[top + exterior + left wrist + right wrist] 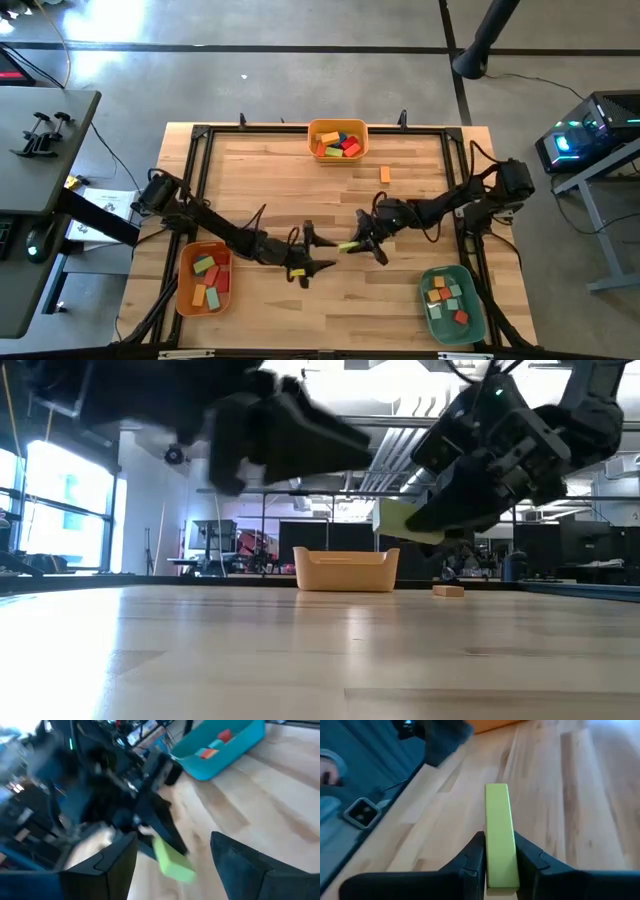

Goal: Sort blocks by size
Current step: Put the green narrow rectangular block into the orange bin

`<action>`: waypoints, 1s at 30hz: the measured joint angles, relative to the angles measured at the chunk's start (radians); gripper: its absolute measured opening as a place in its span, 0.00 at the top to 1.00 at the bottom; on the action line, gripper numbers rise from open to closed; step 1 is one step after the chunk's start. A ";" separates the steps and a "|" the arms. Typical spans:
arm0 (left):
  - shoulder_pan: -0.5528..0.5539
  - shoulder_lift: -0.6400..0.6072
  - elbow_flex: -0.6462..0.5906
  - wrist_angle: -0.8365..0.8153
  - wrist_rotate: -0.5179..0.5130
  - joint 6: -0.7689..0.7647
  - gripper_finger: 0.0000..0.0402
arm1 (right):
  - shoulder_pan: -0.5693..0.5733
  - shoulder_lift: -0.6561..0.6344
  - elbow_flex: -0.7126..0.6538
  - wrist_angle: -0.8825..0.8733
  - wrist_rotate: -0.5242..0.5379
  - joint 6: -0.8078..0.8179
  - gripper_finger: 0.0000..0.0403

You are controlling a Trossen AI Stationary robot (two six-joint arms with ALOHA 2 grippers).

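**A:** Where is the block now?

**B:** The right gripper (362, 243) is clamped on a light green bar (498, 832), lifted above mid-table. The left gripper (312, 257) hangs just beside it, fingers spread, holding nothing that shows.

**A:** What might fail?

**B:** The grippers are close, so a sideways swing could knock them together. The bar juts well past the fingers and could pivot or slip before reaching the left orange bin.
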State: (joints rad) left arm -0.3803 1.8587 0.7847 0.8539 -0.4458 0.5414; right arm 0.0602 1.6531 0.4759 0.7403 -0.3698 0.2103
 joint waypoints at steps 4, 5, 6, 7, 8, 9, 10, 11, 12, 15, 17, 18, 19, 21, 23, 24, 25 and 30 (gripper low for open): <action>0.024 -0.001 0.076 -0.128 -0.006 0.052 0.37 | -0.064 0.002 0.000 0.001 -0.110 0.059 0.85; 0.032 -0.001 0.098 -0.193 -0.006 0.048 0.35 | -0.076 0.003 0.000 0.001 -0.115 0.067 0.85; 0.039 0.000 0.118 -0.259 -0.006 0.043 0.34 | -0.087 0.003 0.000 0.002 -0.117 0.073 0.85; 0.046 0.000 0.136 -0.314 -0.008 0.039 0.33 | -0.098 0.003 0.000 0.004 -0.120 0.076 0.85; 0.053 0.000 0.151 -0.359 -0.012 0.039 0.32 | -0.107 0.003 0.000 0.005 -0.126 0.078 0.85; 0.057 0.000 0.160 -0.389 -0.016 0.039 0.31 | -0.117 0.003 0.000 0.005 -0.137 0.075 0.85; 0.063 0.000 0.164 -0.404 -0.022 0.039 0.30 | -0.126 0.003 0.000 0.008 -0.150 0.067 0.85; 0.067 0.000 0.165 -0.406 -0.030 0.039 0.30 | -0.134 0.003 0.000 0.013 -0.161 0.058 0.85; 0.070 0.000 0.165 -0.406 -0.037 0.039 0.30 | -0.140 0.003 0.000 0.014 -0.163 0.054 0.85; 0.082 0.001 0.165 -0.406 -0.078 0.049 0.30 | -0.153 0.003 0.000 0.012 -0.164 0.051 0.85; 0.089 0.012 0.165 -0.404 -0.123 0.056 0.30 | -0.157 0.003 0.000 0.012 -0.170 0.037 0.85; 0.094 0.021 0.165 -0.400 -0.136 0.058 0.30 | -0.160 0.003 0.000 0.012 -0.183 0.022 0.85; 0.100 0.031 0.165 -0.386 -0.139 0.065 0.30 | -0.166 0.003 0.000 0.012 -0.191 0.008 0.85; 0.108 0.054 0.166 -0.376 -0.135 0.099 0.30 | -0.184 0.003 0.001 0.012 -0.217 -0.010 0.85; 0.113 0.083 0.166 -0.355 -0.140 0.143 0.30 | -0.210 0.003 0.001 0.013 -0.223 0.005 0.85; 0.114 0.095 0.165 -0.342 -0.148 0.157 0.30 | -0.223 0.003 0.001 0.013 -0.231 0.028 0.85; 0.113 0.108 0.165 -0.316 -0.159 0.167 0.30 | -0.233 0.003 0.001 0.013 -0.246 0.050 0.85; 0.109 0.148 0.166 -0.161 -0.168 0.183 0.31 | -0.252 0.003 0.001 0.010 -0.297 0.075 0.85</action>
State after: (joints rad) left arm -0.2714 2.0065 0.9508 0.6934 -0.6140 0.7239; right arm -0.1921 1.6558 0.4770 0.7504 -0.6664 0.2851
